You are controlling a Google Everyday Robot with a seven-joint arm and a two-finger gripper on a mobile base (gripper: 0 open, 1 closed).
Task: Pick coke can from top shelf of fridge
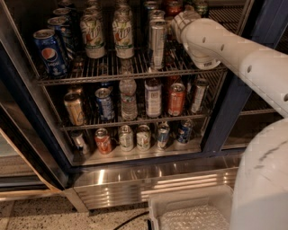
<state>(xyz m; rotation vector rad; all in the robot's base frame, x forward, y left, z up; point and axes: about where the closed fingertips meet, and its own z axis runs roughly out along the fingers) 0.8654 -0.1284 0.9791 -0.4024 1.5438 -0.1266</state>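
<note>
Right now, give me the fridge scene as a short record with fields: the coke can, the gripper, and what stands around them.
fridge: interior in view, three levels of drinks
top shelf: Pepsi can at left, green-and-white cans in the middle, slim silver can right of them
coke can: rear right of the top shelf, partly hidden
jaws: the gripper is at the arm's tip, just in front of the coke can; contact not visible
arm: enters from the right, above the top shelf
</note>
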